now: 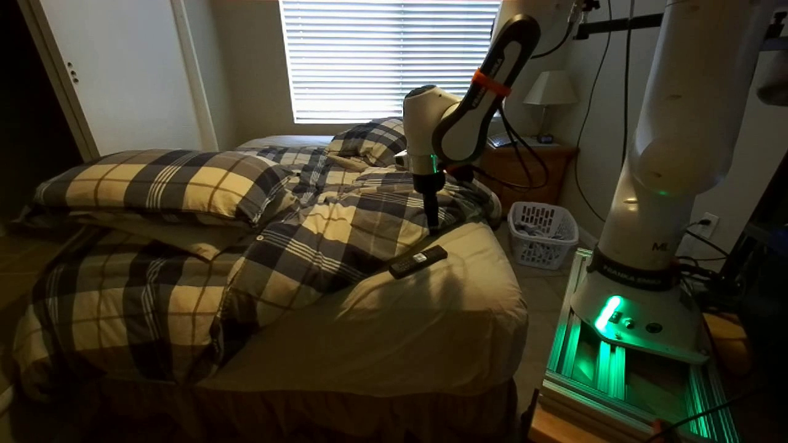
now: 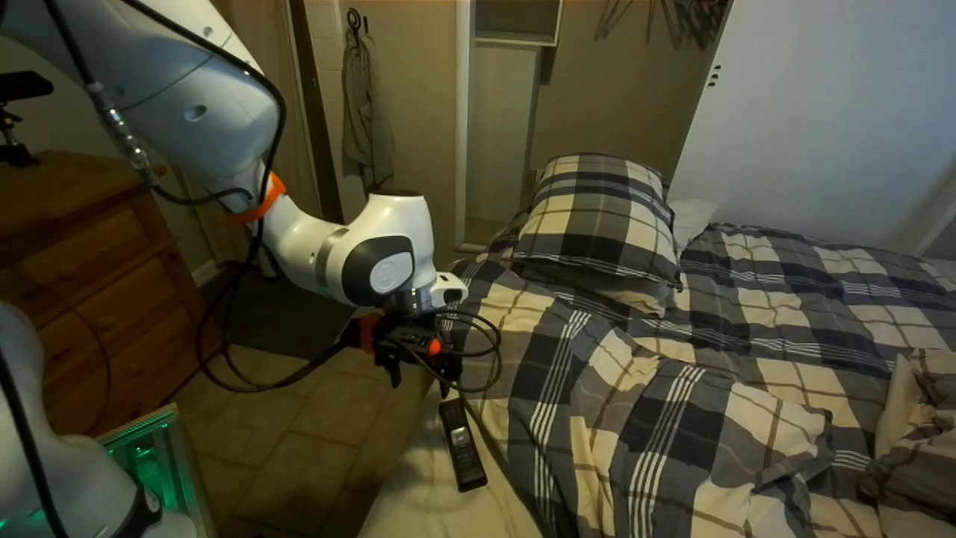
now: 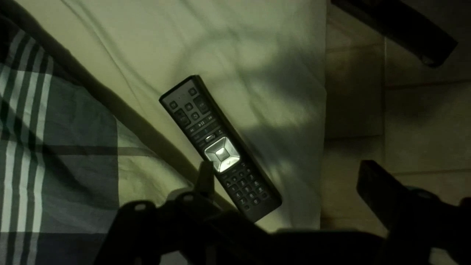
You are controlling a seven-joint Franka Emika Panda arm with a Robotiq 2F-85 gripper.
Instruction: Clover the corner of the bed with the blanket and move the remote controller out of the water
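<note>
In the wrist view, the gripper (image 3: 287, 165) is set along the bottom of the frame with its fingers wide apart; nothing is held between them. One fingertip is seen overlapping the edge of the remote controller (image 3: 221, 147) at lower centre; whether contact is made cannot be told. The opposite fingertip is shown at lower right, over the tiled floor (image 3: 355, 106).

The remote controller is laid flat, keys upward, slantwise at the centre of that frame, on the mattress (image 3: 239, 48). The blanket (image 3: 81, 154) is spread at the left, its edge being located just beside the remote controller. A black cable (image 2: 498, 348) is looped near the gripper at the centre of an exterior view.

The corner of the bed (image 1: 495, 363) is seen bare at lower right of centre in an exterior view. In the same frame, a plaid pillow (image 1: 160, 184) is positioned at the left, and a laundry basket (image 1: 542, 252), a nightstand (image 1: 557, 172) and a lamp (image 1: 550, 92) are shown at the right.
</note>
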